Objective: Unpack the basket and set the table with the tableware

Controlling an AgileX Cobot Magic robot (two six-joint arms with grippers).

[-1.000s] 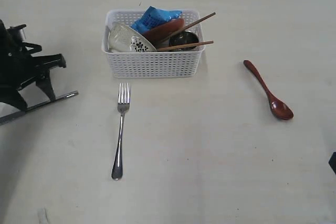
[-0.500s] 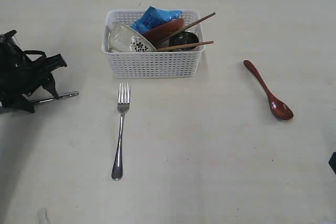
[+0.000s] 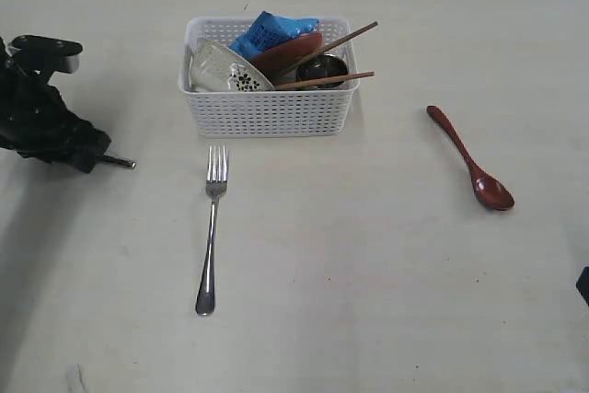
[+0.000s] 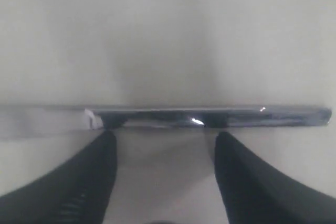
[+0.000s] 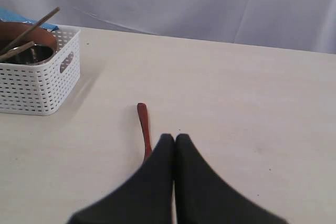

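Observation:
The white basket stands at the back middle of the table. It holds a pale bowl, a reddish-brown plate, a steel cup and chopsticks. A steel fork lies in front of it; a dark red spoon lies to the right. My left gripper is open low over the knife, which runs crosswise just past the fingertips as a steel bar. My right gripper is shut and empty in the air at the front right, well away from the spoon.
A blue chip bag sticks up at the back of the basket. The basket's end wall shows in the right wrist view. Only a dark corner of the right arm shows at the exterior view's right edge.
The left arm has turned and come down over the knife, covering all but its tip. The knife's tip stays where it was. The right arm has not moved.

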